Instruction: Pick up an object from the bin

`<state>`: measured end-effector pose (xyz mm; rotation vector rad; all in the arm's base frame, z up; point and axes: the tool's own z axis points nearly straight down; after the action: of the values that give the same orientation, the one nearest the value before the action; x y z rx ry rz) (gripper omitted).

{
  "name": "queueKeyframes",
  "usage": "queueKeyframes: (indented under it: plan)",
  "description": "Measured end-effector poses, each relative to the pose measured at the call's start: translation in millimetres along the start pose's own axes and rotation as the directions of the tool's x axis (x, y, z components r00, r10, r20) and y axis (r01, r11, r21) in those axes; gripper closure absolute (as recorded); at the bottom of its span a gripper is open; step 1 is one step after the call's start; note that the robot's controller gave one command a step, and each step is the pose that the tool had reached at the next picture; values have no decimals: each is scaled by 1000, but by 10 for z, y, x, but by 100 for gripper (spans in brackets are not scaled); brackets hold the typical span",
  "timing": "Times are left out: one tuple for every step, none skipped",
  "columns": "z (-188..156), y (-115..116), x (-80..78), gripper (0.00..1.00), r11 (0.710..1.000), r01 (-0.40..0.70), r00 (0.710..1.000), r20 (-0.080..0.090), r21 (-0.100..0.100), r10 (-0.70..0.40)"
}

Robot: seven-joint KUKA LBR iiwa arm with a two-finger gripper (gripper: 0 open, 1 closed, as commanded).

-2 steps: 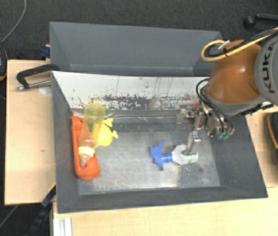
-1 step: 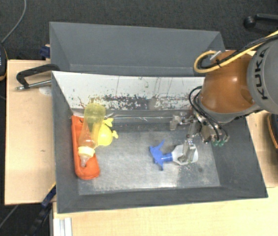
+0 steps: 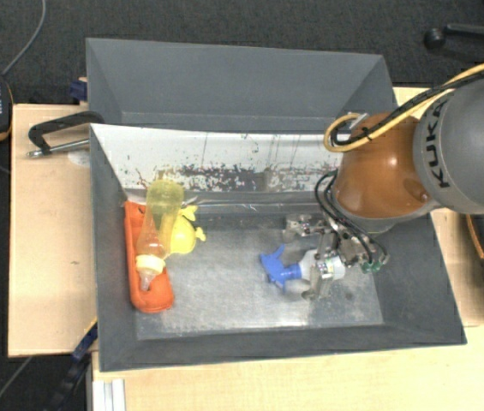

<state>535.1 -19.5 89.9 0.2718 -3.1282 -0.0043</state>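
My gripper (image 3: 325, 262) hangs low over the bin floor, right of the middle, under the arm's orange wrist cover. A small blue plastic thing (image 3: 277, 269) lies right against the gripper's left side, partly tucked under it. Whether it is gripped cannot be made out.
At the left wall lies a long orange tray-like piece (image 3: 144, 288). A clear yellow baby bottle (image 3: 159, 221) rests along it, and a small yellow toy (image 3: 187, 236) sits beside that. The arm and its orange cover hang over the bin's right part.
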Motion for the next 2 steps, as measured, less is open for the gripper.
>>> queueKeyframes:
  plan:
    - [179, 157, -185, 100, 995, -101, 995, 15, 5, 101]
    - [179, 157, -185, 100, 995, -101, 995, 15, 5, 100]
